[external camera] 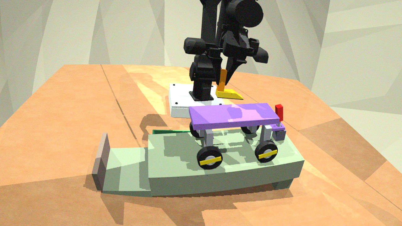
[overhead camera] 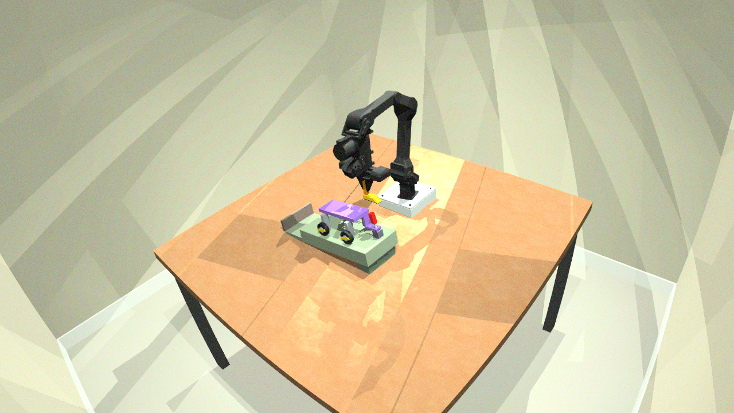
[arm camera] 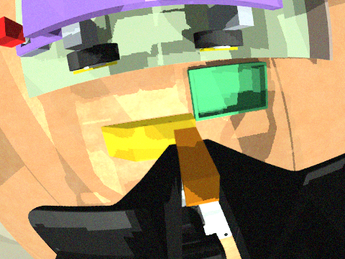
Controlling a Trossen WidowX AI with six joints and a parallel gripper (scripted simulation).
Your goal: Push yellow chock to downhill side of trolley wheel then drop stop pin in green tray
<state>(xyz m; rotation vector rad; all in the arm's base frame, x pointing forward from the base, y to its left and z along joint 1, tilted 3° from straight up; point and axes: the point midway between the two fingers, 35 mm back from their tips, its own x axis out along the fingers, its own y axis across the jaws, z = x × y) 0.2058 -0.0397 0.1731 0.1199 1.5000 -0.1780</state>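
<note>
My gripper [overhead camera: 364, 187] [external camera: 222, 82] [arm camera: 189, 149] is shut on the orange handle of the yellow chock [overhead camera: 371, 197] [external camera: 229, 94] [arm camera: 140, 139]. The chock hangs in the air, beyond the trolley in the exterior view. The purple trolley [overhead camera: 342, 210] [external camera: 233, 115] stands on the pale green ramp [overhead camera: 333, 244] [external camera: 174, 168] [arm camera: 154, 68]. The red-headed stop pin [overhead camera: 373, 218] [external camera: 279, 112] [arm camera: 11, 32] stands upright in its bracket at the uphill end. The green tray [external camera: 168, 131] [arm camera: 230, 90] lies beside the ramp, mostly hidden in the exterior view and empty in the wrist view.
The arm's white base [overhead camera: 410, 207] [external camera: 182, 111] stands behind the ramp in the exterior view. A grey-brown end board [overhead camera: 297, 216] [external camera: 100, 163] rises at the ramp's low end. The wooden table [overhead camera: 487, 287] [external camera: 56, 202] bears all of these.
</note>
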